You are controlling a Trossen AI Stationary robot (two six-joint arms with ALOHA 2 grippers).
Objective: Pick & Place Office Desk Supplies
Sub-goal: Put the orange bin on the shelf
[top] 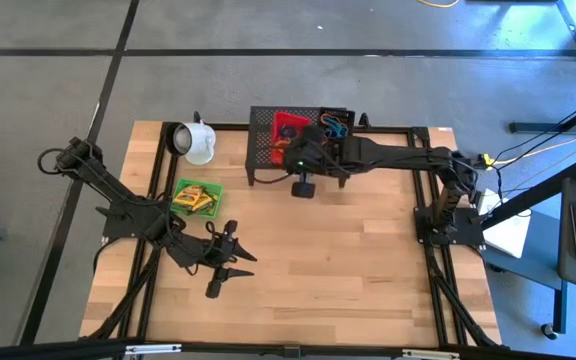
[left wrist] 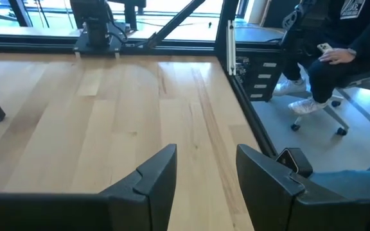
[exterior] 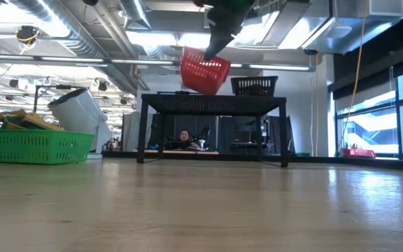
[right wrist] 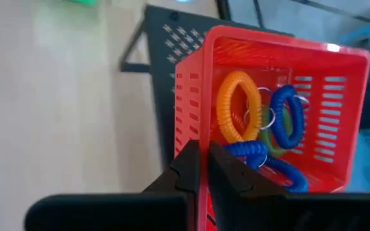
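Observation:
My right gripper (right wrist: pixel 204 157) reaches over the black mesh rack (top: pixel 268 150) and is shut on a red plastic basket (right wrist: pixel 191 96). Inside the basket lie an orange coil loop (right wrist: pixel 236 106) and blue coil loops (right wrist: pixel 284 119). In the low view the red basket (exterior: pixel 205 72) hangs tilted just above the rack top (exterior: pixel 215 101). A green basket (top: pixel 197 197) with yellow-and-green crayon boxes stands on the table near the left arm. My left gripper (top: pixel 230 262) hovers open over bare wood (left wrist: pixel 205 167), touching nothing. My right gripper pinches one side wall of the red basket at its rim (right wrist: pixel 188 125), one finger inside the basket and one outside. The fingers come from above, pointing down. The basket is tilted below them, one bottom corner (exterior: pixel 219 91) lowest, and appears clear of the rack top.
A white mug (top: pixel 196 142) lies on its side by the far left of the table. A small black basket (top: pixel 336 125) with coloured loops sits on the rack beside the red one. A seated person (left wrist: pixel 339 45) shows beyond the table edge. Open wood spans the table's middle and near side.

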